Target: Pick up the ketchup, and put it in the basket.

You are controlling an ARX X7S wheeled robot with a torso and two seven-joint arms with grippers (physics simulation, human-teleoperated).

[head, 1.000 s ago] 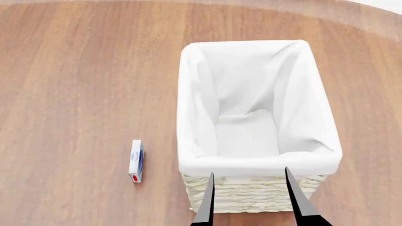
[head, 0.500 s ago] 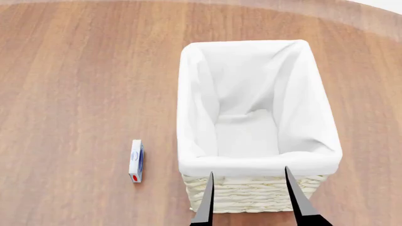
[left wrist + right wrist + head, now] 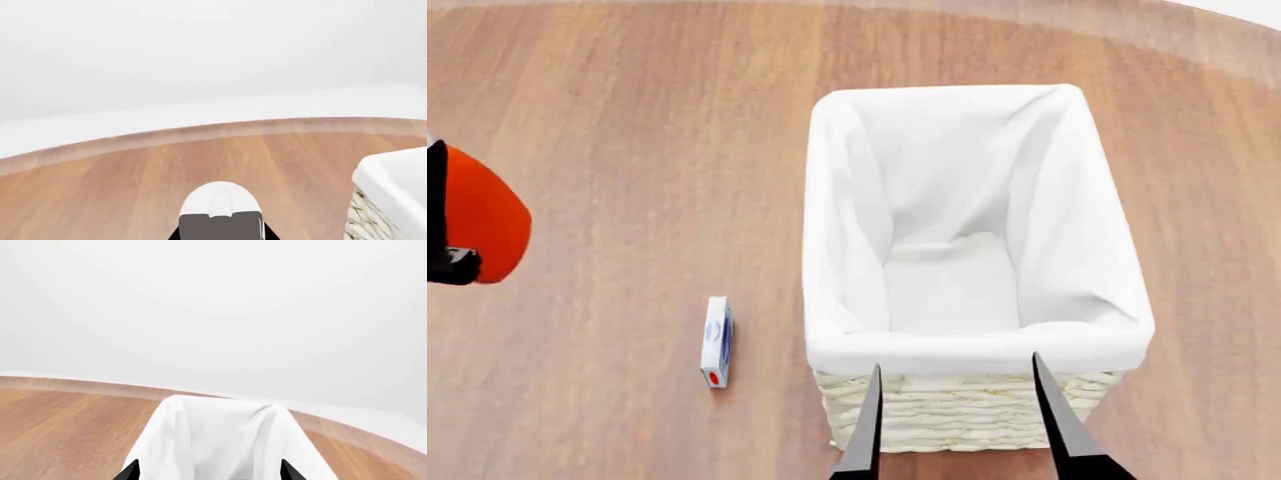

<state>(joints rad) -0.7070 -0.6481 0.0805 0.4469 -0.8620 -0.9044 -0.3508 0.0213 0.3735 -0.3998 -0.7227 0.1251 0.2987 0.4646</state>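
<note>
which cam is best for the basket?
Head view: the whole basket, liner and empty interior visible. Right wrist view shows only its far part; left wrist view only a corner.

Woven wicker basket (image 3: 961,412), seemingly cloth-lined

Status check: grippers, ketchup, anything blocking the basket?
Left gripper shut on ketchup, at view's left edge. Right gripper open, empty, before basket. Basket empty; small box beside it.

White cap (image 3: 219,199) over wooden table (image 3: 133,175), basket (image 3: 390,190) beside
</note>
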